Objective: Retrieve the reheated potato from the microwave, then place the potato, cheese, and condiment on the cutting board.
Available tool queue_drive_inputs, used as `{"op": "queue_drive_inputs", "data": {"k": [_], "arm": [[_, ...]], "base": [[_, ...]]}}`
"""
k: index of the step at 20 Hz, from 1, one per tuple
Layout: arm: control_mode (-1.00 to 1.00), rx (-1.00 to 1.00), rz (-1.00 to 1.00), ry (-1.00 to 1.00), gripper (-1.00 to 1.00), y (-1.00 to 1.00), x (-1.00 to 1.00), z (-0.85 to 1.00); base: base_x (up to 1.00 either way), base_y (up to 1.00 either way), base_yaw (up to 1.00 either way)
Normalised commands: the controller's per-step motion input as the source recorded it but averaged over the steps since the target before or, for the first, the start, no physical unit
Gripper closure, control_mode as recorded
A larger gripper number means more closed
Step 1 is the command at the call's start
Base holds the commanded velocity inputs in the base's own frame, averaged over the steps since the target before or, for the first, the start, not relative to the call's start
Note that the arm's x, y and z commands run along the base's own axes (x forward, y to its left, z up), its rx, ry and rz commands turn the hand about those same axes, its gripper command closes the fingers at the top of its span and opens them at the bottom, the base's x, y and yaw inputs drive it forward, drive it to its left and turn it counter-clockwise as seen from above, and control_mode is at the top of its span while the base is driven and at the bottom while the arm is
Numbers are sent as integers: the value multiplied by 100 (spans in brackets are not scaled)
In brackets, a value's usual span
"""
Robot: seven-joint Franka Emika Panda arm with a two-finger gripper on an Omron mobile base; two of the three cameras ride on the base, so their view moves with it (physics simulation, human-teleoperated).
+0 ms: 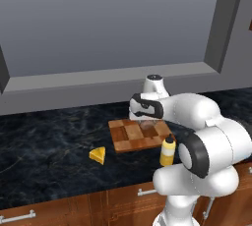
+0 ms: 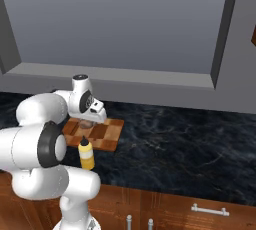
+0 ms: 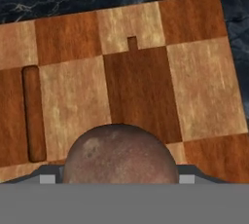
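My gripper [image 1: 146, 120] [image 2: 86, 122] [image 3: 116, 178] points down over the checkered cutting board [image 1: 129, 137] [image 2: 103, 133] [image 3: 138, 89] and is shut on the brown potato [image 3: 119, 154], which fills the gap between the two fingertips. The potato [image 2: 86, 123] sits low over the board's middle; whether it touches the wood I cannot tell. On the dark counter left of the board lies the yellow cheese [image 1: 98, 155] wedge. The yellow condiment [image 1: 168, 151] [image 2: 86, 155] bottle stands upright at the board's near right corner, close to my arm. The microwave is out of view.
The board lies on a black marble counter [image 1: 44, 146] [image 2: 190, 144] with wooden drawers below its front edge. A wide grey ledge and wall [image 1: 108, 80] run behind it. The board has a long handle slot [image 3: 32, 113] at one end.
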Motion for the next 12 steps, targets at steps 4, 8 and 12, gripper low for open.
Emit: {"op": "queue_drive_inputs", "data": {"k": [4,8,12], "arm": [[-100,0,4,-13,100,0,17,-21],[-100,0,3,-9,100,0,17,-27],[-100,0,0,-1,100,0,20,-32]], "base": [[0,0,0],[0,0,0],[0,0,0]]}}
